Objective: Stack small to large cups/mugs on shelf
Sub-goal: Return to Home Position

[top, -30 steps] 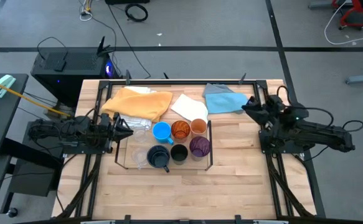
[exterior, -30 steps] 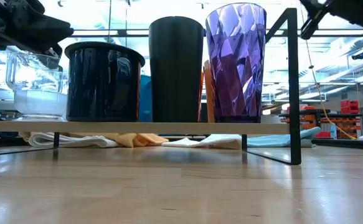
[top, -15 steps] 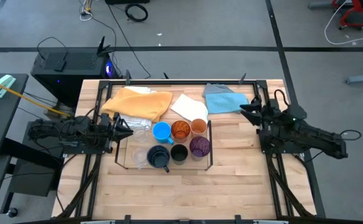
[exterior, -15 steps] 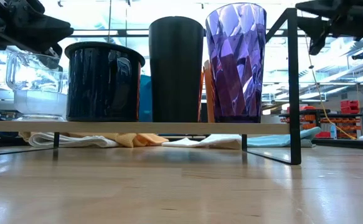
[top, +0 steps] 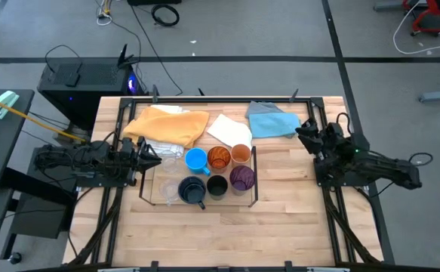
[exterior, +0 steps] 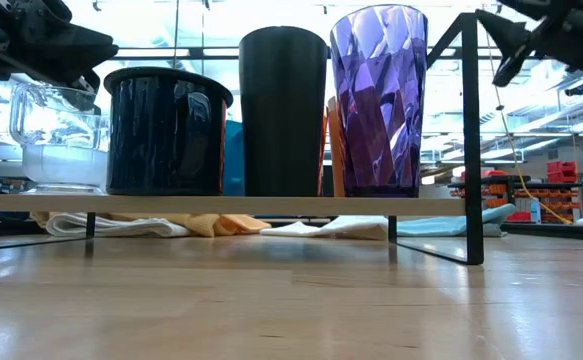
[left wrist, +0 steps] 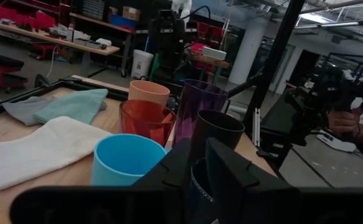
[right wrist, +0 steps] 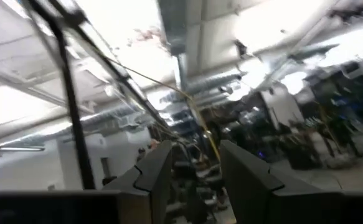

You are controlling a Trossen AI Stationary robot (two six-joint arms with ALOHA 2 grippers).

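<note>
The black wire shelf (top: 255, 183) stands mid-table and holds the cups on its base. The far row is a clear cup, a light-blue mug (top: 196, 159), an amber tumbler (top: 219, 157) and a small orange cup (top: 240, 154). The near row is a clear cup (top: 167, 190), a navy mug (top: 193, 191), a black cup (top: 216, 185) and a purple tumbler (top: 241, 178). My left gripper (top: 155, 157) hovers shut and empty at the shelf's left end, pointing at the cups. My right gripper (top: 301, 133) is open and empty above the table, right of the shelf.
A yellow cloth (top: 167, 125), a white cloth (top: 229, 129) and a light-blue cloth (top: 271, 121) lie on the table beyond the shelf. Bare wooden tabletop (top: 227, 234) stretches in front of the shelf and to its right.
My right gripper has dipped a little and turned about its wrist to the right of the shelf, holding nothing. The cups and the shelf have stayed put.
</note>
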